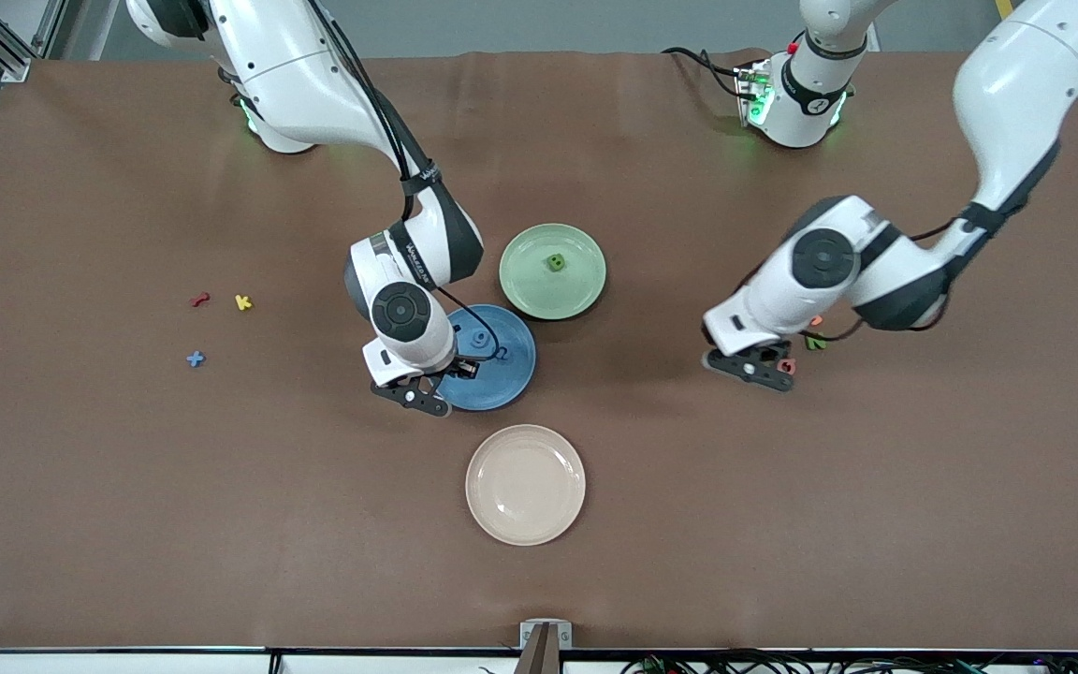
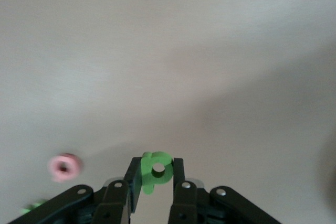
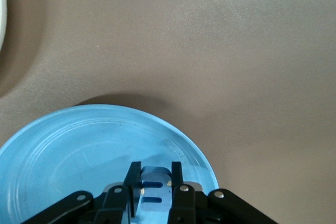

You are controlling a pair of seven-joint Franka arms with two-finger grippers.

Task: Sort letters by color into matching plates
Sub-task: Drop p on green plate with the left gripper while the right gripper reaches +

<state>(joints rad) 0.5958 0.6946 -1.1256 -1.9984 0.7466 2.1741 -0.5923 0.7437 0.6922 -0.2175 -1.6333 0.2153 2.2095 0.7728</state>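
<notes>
My right gripper (image 1: 462, 368) (image 3: 156, 168) is low over the blue plate (image 1: 511, 379) (image 3: 63, 150), opening to let go of a blue letter (image 3: 156, 190) standing between its fingers. Two more blue letters (image 1: 481, 339) lie in that plate. The light green plate (image 1: 586, 285) sits beside it, farther from the front camera, with one green letter (image 1: 555, 263) in it. My left gripper (image 1: 771, 354) (image 2: 157, 162) hangs well above the table toward the left arm's end, shut on a green letter (image 2: 156, 171). Another green letter (image 1: 815, 342) lies beside it. A loose blue letter (image 1: 195, 358) lies toward the right arm's end.
A cream plate (image 1: 525, 484) sits nearer the front camera than the blue plate. Red (image 1: 200, 300) and yellow (image 1: 242, 301) letters lie by the loose blue one. A pink letter (image 1: 787, 365) (image 2: 64, 167) and an orange one (image 1: 816, 321) lie close to the left gripper.
</notes>
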